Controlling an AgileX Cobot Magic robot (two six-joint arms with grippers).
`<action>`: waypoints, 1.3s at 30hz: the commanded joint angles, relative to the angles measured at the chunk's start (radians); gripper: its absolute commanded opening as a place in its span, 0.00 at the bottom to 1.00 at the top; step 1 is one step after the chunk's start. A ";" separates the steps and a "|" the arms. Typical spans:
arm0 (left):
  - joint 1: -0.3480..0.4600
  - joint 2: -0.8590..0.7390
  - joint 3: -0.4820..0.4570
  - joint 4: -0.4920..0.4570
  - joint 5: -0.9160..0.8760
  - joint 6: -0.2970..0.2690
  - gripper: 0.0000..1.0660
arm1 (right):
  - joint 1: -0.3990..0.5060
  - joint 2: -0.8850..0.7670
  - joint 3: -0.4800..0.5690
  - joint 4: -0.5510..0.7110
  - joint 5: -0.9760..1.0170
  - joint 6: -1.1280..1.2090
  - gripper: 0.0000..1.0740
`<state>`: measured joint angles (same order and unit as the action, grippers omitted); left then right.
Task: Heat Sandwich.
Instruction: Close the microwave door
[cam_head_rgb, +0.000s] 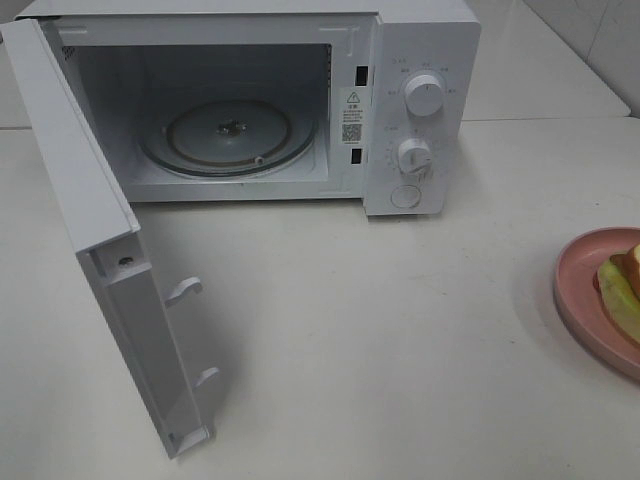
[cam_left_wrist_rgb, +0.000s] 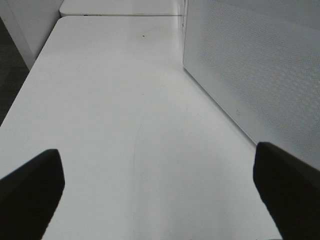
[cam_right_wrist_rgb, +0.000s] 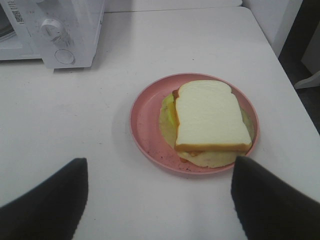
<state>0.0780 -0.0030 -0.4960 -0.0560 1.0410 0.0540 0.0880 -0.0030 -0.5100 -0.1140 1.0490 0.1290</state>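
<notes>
The sandwich, a white bread slice over pale yellow-green and orange layers, lies on a round pink plate on the white table. In the exterior high view the plate and the sandwich are cut off by the right edge. The white microwave stands at the back with its door swung open to the left and its glass turntable bare. My right gripper is open and empty, just short of the plate. My left gripper is open and empty over the table beside the door. Neither gripper shows in the exterior high view.
The open door juts forward on the left of the table. The microwave's control panel with two knobs faces front and also shows in the right wrist view. The table's right edge lies close behind the plate.
</notes>
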 joint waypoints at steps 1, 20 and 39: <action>-0.005 -0.021 0.001 0.003 -0.005 0.001 0.91 | -0.008 -0.028 0.001 0.004 -0.009 -0.001 0.71; -0.005 -0.020 -0.010 -0.009 -0.019 0.000 0.91 | -0.008 -0.028 0.001 0.004 -0.009 -0.001 0.71; -0.005 0.293 -0.032 -0.011 -0.243 0.001 0.47 | -0.008 -0.028 0.001 0.004 -0.009 -0.001 0.71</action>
<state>0.0780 0.2600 -0.5250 -0.0640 0.8400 0.0540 0.0880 -0.0030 -0.5100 -0.1080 1.0490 0.1290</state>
